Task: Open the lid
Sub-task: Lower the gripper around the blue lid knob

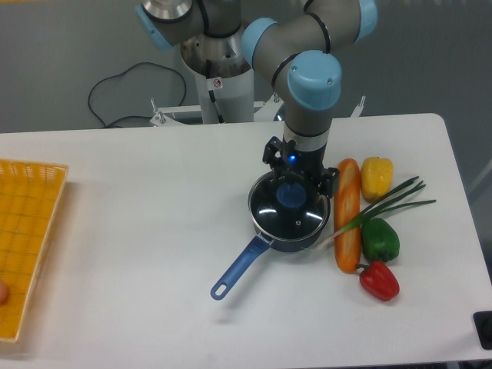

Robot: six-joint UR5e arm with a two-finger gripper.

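1. One round transparent glass lid point(294, 215) with a metal rim and a blue knob point(290, 195) sits closed on the dark blue long-handled saucepan point(240, 265), near the middle of the white surface point(138, 231).
2. Directly over the lid's back edge hangs the claw point(296, 180); its fingers appear spread either side of the knob, though contact cannot be judged from this angle.
3. Just right of the saucepan lie an orange toy bread loaf point(347, 215), a yellow pepper point(376, 176), green spring onions point(388, 201), a green pepper point(380, 239) and a red pepper point(379, 280).
4. At the far left edge rests a yellow woven basket point(27, 231).
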